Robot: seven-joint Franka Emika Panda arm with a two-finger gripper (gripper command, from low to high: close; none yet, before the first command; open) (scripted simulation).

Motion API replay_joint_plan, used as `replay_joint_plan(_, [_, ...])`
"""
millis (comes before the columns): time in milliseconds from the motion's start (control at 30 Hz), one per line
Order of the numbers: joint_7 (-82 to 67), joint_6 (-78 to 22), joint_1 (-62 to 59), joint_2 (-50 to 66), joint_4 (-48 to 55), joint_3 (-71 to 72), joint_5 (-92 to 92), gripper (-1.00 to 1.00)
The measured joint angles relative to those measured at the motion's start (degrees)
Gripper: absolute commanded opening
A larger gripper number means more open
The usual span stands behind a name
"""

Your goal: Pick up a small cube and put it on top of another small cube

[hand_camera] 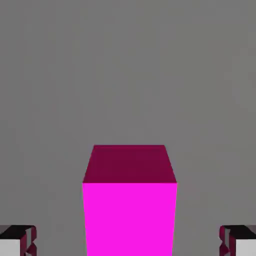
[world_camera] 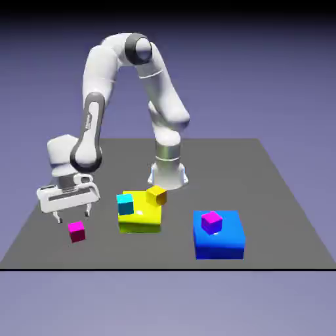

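Observation:
A small magenta cube rests on the grey table at the exterior view's left. My gripper hovers just above and slightly behind it, open, with nothing between its fingers. In the hand view the magenta cube fills the lower middle, and the two fingertips stand far apart at the bottom corners, clear of its sides. Other small cubes: a cyan one and a yellow one on a large yellow block, and a magenta one on a large blue block.
The robot's base stands behind the yellow block. The table's front edge runs close below the magenta cube and the blue block.

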Motion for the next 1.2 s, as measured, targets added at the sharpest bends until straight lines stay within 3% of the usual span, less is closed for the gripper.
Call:
replay_joint_plan(33, [-0.5, 1.5, 0.2, 2.1, 0.7, 0.2, 0.2, 0.0])
replay_joint_plan(67, [-0.9, 2.9, 0.3, 4.0, 1.3, 0.4, 0.4, -1.0])
replay_joint_plan(333, [1.8, -5.9, -0.6, -8.4, -2.8, -0.9, -0.9, -1.0])
replay_joint_plan(900, [-16.4, -37.9, 28.7, -43.6, -16.3, -19.8, -11.0, -1.0])
replay_joint_plan(1067, [-20.3, -27.9, 30.6, -36.0, -18.8, -18.2, -5.6, -1.0])
replay_joint_plan(1100, [-20.9, -26.2, 31.0, -34.7, -19.2, -17.9, -4.7, 1.0])
replay_joint_plan(1200, [-19.9, -28.7, 30.5, -36.6, -18.6, -18.3, -6.1, 1.0])
